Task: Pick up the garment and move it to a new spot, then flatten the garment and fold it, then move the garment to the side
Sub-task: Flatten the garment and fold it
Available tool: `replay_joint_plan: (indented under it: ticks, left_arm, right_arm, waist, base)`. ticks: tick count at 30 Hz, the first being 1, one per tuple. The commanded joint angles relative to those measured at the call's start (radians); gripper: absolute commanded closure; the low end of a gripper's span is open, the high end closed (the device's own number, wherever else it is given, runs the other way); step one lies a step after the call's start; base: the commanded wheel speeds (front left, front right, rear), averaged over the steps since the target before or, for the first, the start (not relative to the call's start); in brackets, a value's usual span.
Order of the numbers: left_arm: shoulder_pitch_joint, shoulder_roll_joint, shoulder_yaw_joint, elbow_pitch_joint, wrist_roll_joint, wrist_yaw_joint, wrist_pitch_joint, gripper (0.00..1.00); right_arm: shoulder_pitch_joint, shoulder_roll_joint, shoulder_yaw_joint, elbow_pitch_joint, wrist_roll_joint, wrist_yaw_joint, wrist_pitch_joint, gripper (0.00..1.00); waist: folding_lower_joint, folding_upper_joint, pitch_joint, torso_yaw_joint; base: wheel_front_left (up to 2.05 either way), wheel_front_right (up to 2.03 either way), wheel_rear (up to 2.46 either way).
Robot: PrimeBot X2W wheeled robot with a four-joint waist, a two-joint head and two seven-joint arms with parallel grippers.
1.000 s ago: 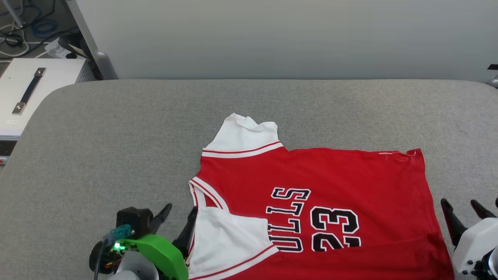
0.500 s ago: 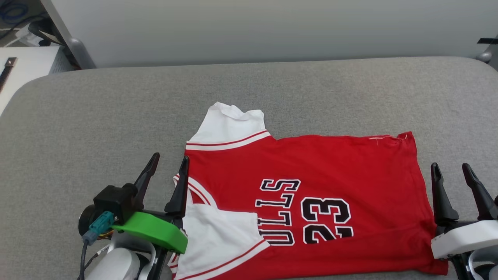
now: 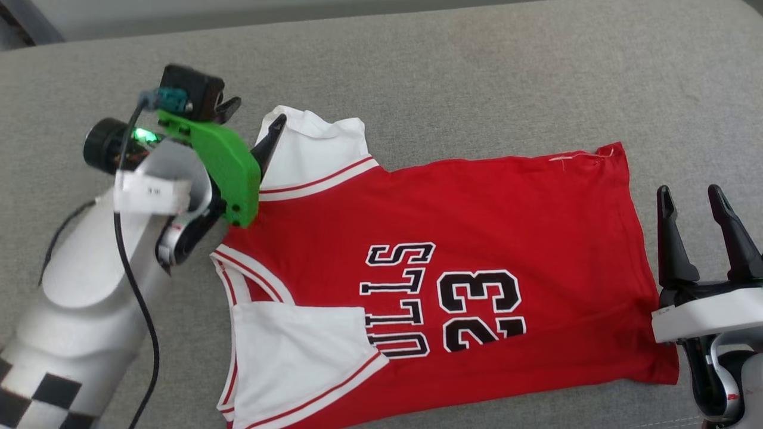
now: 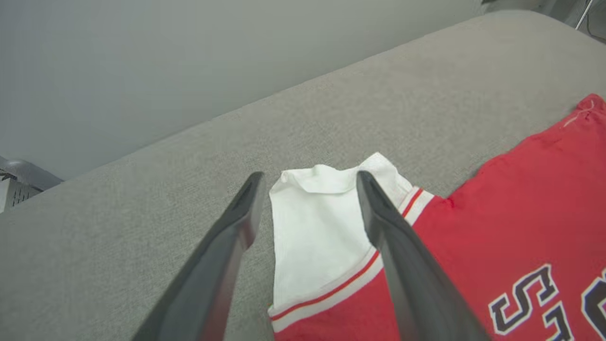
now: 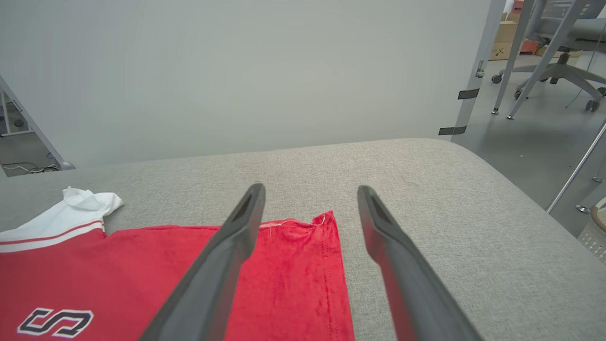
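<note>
Two spread grippers flank the red basketball-style jersey with white sleeves and a black-and-white 23 (image 3: 477, 202), which lies front up on the grey fabric-covered surface (image 3: 477, 65). The left gripper (image 3: 256, 116) hovers with its dark fingers apart on either side of the far white sleeve (image 4: 312, 227), whose tip is curled up. The right gripper (image 3: 689, 192), likewise apart and holding nothing, sits just beside the hem edge.

The likely fault is a shallow pinch. Closing on the curled sleeve tip alone could drag one layer and rumple the shoulder instead of flattening it. A finger pressed into the soft cover could snag it.

The near white sleeve (image 3: 286, 351) lies folded over the chest lettering and looks to need opening out too. Open cover lies beyond the jersey and to its left. The rounded right edge (image 5: 497, 166) is closer, leaving less room there.
</note>
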Motion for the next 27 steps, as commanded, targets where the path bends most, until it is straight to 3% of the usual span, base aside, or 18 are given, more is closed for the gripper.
replay_joint_plan:
  ticks: [1,7,10,18,26,27]
  left_arm:
    - [-0.053,0.004,-0.01,0.028,-0.01,-0.01,0.061,0.0]
    - [-0.225,-0.002,-0.029,0.173,-0.083,-0.029,0.323,0.0]
    - [-0.28,0.014,-0.054,0.227,-0.081,-0.036,0.392,0.0]
    - [-0.359,0.058,-0.108,0.332,-0.035,-0.045,0.402,0.0]
    - [-0.396,0.052,-0.131,0.405,-0.052,-0.048,0.383,0.0]
    - [-0.395,0.048,-0.134,0.413,-0.062,-0.048,0.394,0.07]
  right_arm:
    - [-0.02,0.01,0.006,-0.007,-0.002,-0.001,0.003,0.0]
    - [-0.056,0.025,0.039,-0.013,0.023,-0.001,-0.002,0.0]
    - [-0.071,0.024,0.051,-0.008,0.027,-0.001,-0.006,0.0]
    - [-0.095,0.02,0.069,0.013,0.033,-0.001,-0.024,0.0]
    - [-0.113,0.022,0.085,0.031,0.036,-0.001,-0.032,0.0]
    - [-0.114,0.022,0.086,0.032,0.036,-0.001,-0.032,0.0]
  waist:
    - [0.0,-0.0001,0.08,-0.057]
    - [0.0,-0.0001,0.14,-0.095]
    - [0.0,-0.0001,0.161,-0.111]
    - [0.0,-0.0001,0.201,-0.135]
    - [0.0,-0.0001,0.23,-0.136]
    - [0.0,-0.0001,0.232,-0.135]
  base:
    - [0.0,0.0,0.0]
    - [0.0,0.0,0.0]
    - [0.0,0.0,0.0]
    - [0.0,0.0,0.0]
    - [0.0,0.0,0.0]
    - [0.0,0.0,0.0]
